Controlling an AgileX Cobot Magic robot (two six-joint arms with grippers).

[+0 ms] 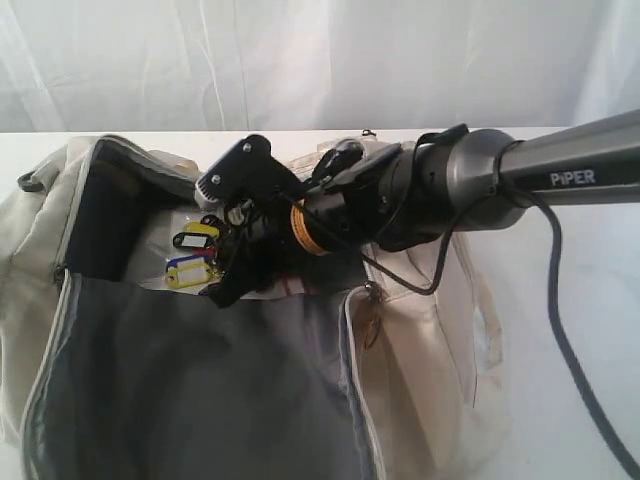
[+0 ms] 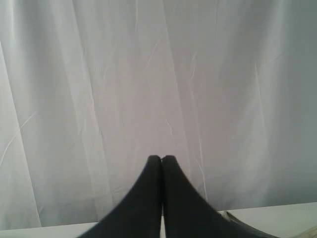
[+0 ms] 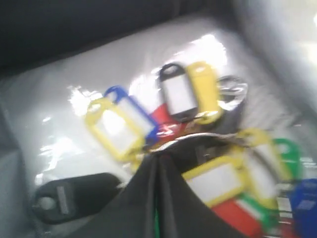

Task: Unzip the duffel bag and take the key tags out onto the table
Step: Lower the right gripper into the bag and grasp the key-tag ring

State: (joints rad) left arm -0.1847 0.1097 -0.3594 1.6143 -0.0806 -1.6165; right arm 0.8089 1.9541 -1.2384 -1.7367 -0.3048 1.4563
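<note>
Our right tool (image 3: 157, 158) sits pressed together amid the key tags (image 3: 114, 126) inside the unzipped duffel bag (image 1: 420, 345); our left tool (image 2: 162, 159) is together too

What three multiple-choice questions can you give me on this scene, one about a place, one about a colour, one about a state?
1. Where are the key tags? A. Inside the open duffel bag. B. On top of its shut zip. C. Clamped in the left tool.
2. What colour is the bag's outer fabric? A. Black. B. Cream. C. Red.
3. How is the left tool? A. Wide open. B. Shut on a strap. C. Shut, holding nothing.
Answers: 1 A, they lie in the unzipped bag's bottom. 2 B, its sides show cream. 3 C, its fingers meet before the curtain, nothing between.
</note>
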